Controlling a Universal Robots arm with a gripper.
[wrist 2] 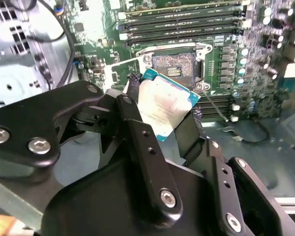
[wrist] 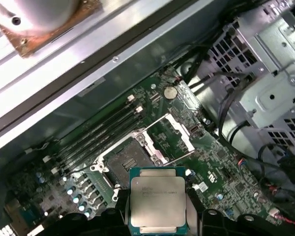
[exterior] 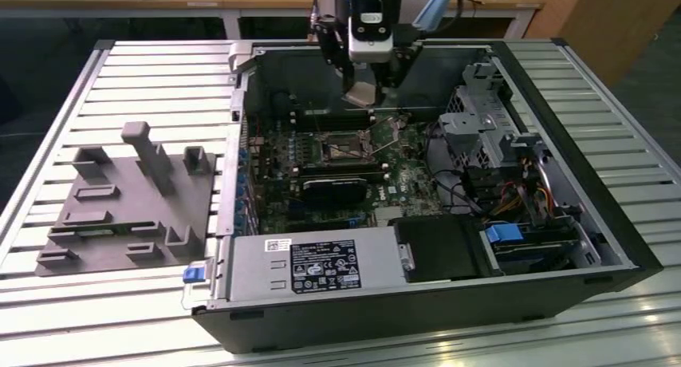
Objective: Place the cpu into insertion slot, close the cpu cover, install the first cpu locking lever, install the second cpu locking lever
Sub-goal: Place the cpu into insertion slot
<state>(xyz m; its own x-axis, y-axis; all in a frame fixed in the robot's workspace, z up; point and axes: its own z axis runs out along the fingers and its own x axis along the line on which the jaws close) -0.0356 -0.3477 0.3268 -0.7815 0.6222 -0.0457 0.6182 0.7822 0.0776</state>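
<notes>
The cpu (wrist: 157, 200), a flat square chip with a silvery-tan top, is held by its edges in my gripper (wrist: 157, 219), which is shut on it. In the exterior view the gripper (exterior: 362, 96) hangs inside the open computer case, above and slightly behind the insertion slot (exterior: 343, 149). The slot (wrist: 127, 162) is a silver metal-framed socket with a dark centre, uncovered, just beyond the chip. The cpu cover (wrist: 179, 132) stands swung open beside the socket. In the second wrist view the cpu (wrist 2: 162, 105) sits tilted between the black fingers (wrist 2: 132, 98), short of the slot (wrist 2: 174, 66).
Long black memory slots (wrist: 98, 132) run beside the socket. A black heatsink block (exterior: 335, 190) lies in front of it. A metal drive cage (exterior: 490, 136) and cables fill the exterior view's right of the case. A grey fixture (exterior: 127, 199) sits on the slatted table outside.
</notes>
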